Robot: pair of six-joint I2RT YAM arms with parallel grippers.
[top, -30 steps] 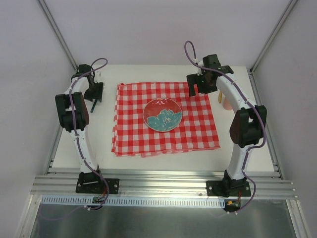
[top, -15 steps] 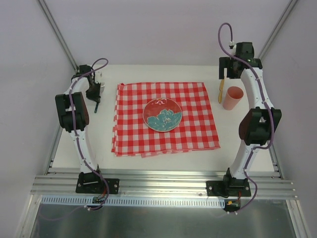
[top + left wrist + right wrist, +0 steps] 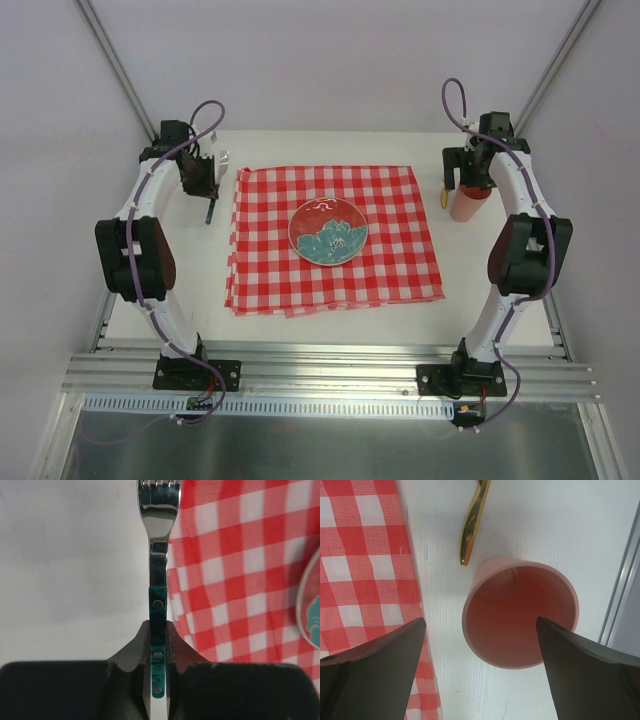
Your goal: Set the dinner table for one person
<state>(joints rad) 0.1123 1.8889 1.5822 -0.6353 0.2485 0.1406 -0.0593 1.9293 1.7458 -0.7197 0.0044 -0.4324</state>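
On the white dinner table (image 3: 330, 325) lies a red-and-white checked cloth (image 3: 270, 250) with a red plate (image 3: 328, 231) bearing a teal flower at its middle. My left gripper (image 3: 205, 185) hangs just off the cloth's far left corner, shut on the teal handle of a steel fork (image 3: 159, 525). The fork's tines point away along the cloth's edge (image 3: 240, 555). At the far right my right gripper (image 3: 470, 185) hovers open over an upright pink cup (image 3: 520, 625), one finger left of it and one over its rim. A gold utensil (image 3: 471, 525) lies just beyond the cup.
Grey aluminium rails (image 3: 330, 365) run along the near edge, and another rail (image 3: 620, 580) passes close to the cup's right side. Pale enclosure walls stand on three sides. The plate's rim (image 3: 312, 615) shows at the right of the left wrist view.
My left gripper has shut on the fork and carried it right, toward the cloth's corner. My right arm swung from over the cloth to the far right and is now over the cup.
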